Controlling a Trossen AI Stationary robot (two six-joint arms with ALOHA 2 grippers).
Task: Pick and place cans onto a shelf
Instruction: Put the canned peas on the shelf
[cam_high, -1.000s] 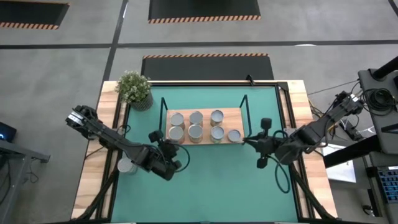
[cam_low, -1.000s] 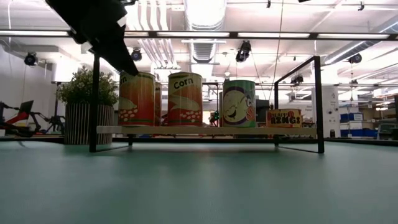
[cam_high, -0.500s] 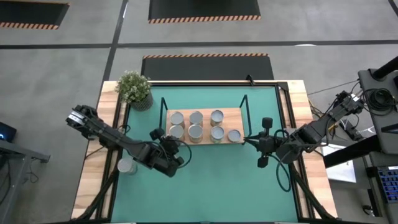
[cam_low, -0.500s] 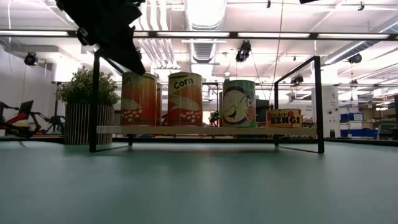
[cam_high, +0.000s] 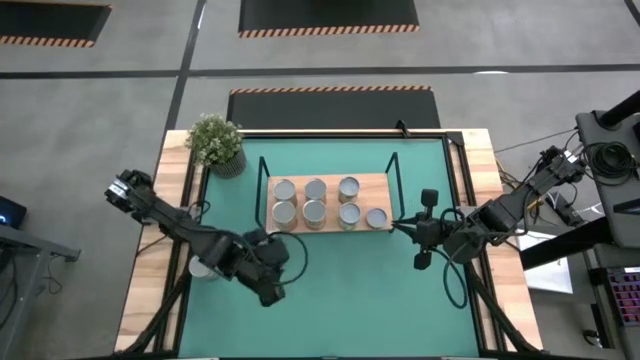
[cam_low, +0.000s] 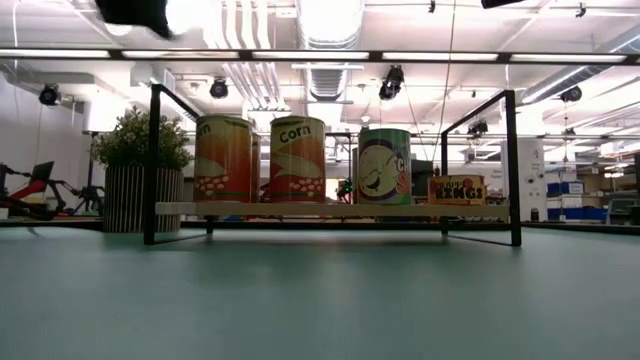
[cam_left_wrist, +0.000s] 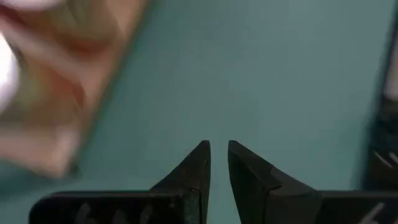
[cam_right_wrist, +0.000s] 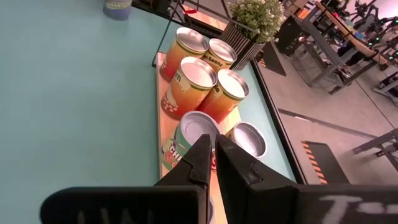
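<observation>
Several cans (cam_high: 314, 202) stand upright on the shelf (cam_high: 380, 187), a wooden board in a black wire frame at the middle of the green mat. In the low view they show as labelled tins (cam_low: 297, 158) on the board (cam_low: 330, 210). One more can (cam_high: 200, 269) stands by the mat's left edge, partly under my left arm. My left gripper (cam_high: 265, 272) is shut and empty, raised above the mat near-left of the shelf; its fingers (cam_left_wrist: 217, 155) show over bare mat. My right gripper (cam_high: 398, 226) is shut and empty just right of the shelf's right end, its fingers (cam_right_wrist: 213, 152) pointing at the cans (cam_right_wrist: 199, 127).
A potted plant (cam_high: 216, 143) stands at the far left corner, left of the shelf in the low view (cam_low: 140, 180). The shelf's black posts (cam_low: 511, 165) rise at its corners. Open green mat (cam_high: 350, 290) lies near of the shelf. The table's wooden borders (cam_high: 150, 290) flank the mat.
My left gripper has drawn back from the shelf's left cans toward the table's near edge and risen, almost leaving the top of the low view. The cans on the shelf have stayed in place.
</observation>
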